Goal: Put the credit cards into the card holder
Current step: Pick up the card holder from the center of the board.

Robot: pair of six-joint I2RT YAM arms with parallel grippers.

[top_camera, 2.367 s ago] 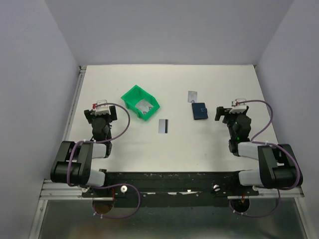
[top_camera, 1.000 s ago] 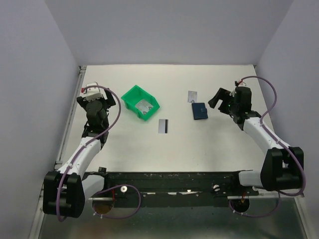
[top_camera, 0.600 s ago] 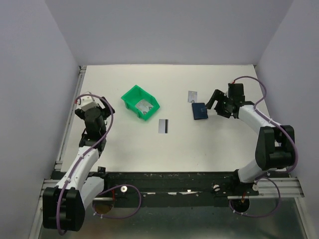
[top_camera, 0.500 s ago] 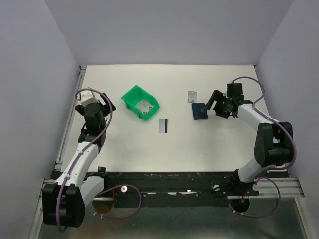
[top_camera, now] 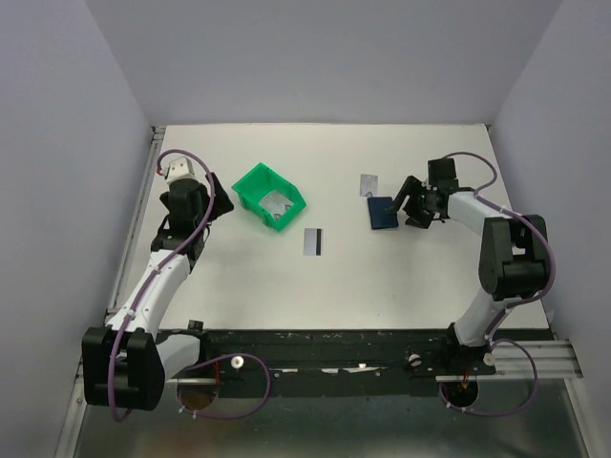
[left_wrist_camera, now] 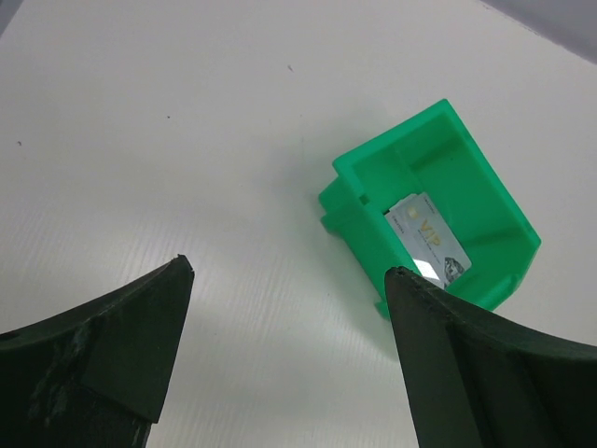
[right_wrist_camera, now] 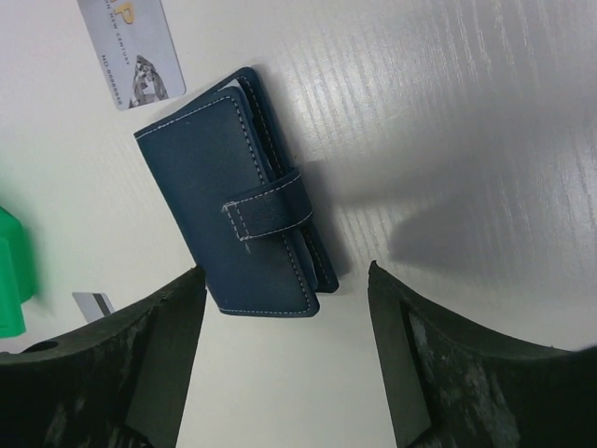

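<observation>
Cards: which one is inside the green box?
The VIP card lies inside the green bin. The black-striped card lies flat on the table, and the third card lies beside the blue card holder, both outside the bin.

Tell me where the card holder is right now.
Top view: the card holder lies closed on the table's right half, just in front of a grey card, with the closing right gripper beside it.

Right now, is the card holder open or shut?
Shut: the card holder lies folded, its tab wrapped across the front cover.
</observation>
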